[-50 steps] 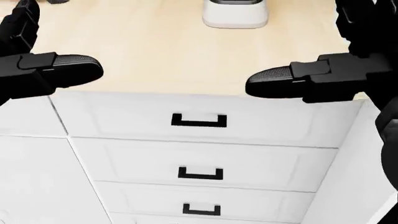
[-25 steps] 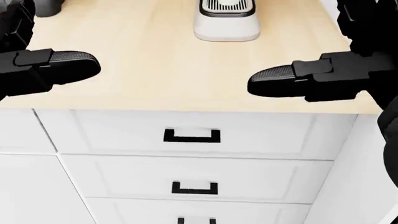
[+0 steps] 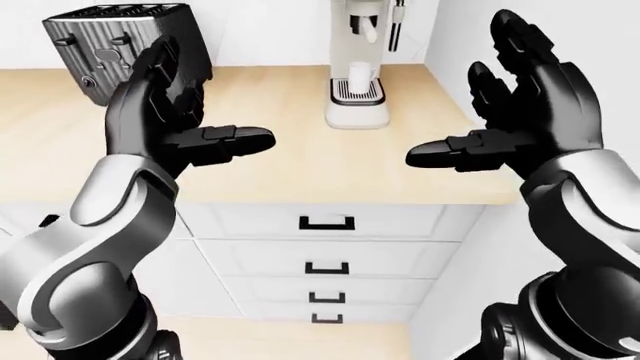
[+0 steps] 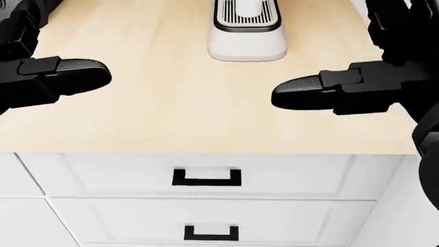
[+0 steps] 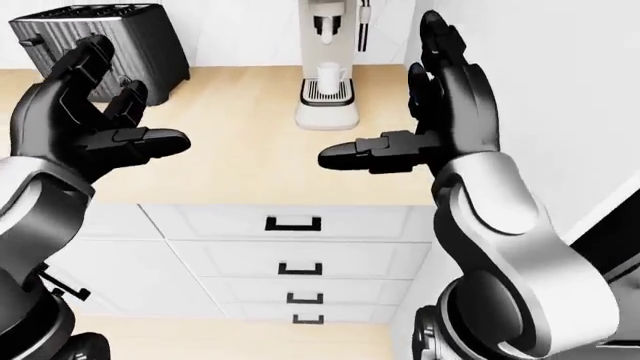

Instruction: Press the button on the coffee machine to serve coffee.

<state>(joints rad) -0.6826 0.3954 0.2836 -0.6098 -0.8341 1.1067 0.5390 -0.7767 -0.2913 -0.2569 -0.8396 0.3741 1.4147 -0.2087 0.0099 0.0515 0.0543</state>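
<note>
The white coffee machine stands on the wooden counter against the wall, top centre of the left-eye view. A white cup sits on its drip tray. The top of the machine is cut off, and I see no button. Only the base of the machine shows in the head view. My left hand is raised over the counter's left part, open, palm facing inward. My right hand is raised at the right, also open and holding nothing. Both hands are well short of the machine.
A dark grey toaster stands at the counter's top left. Below the counter edge is a stack of white drawers with black handles. A white wall panel closes off the counter's right end.
The camera has moved closer to the counter: in the head view the counter edge and drawers slid down and more of the machine's base came in. Both hands kept their open pose.
</note>
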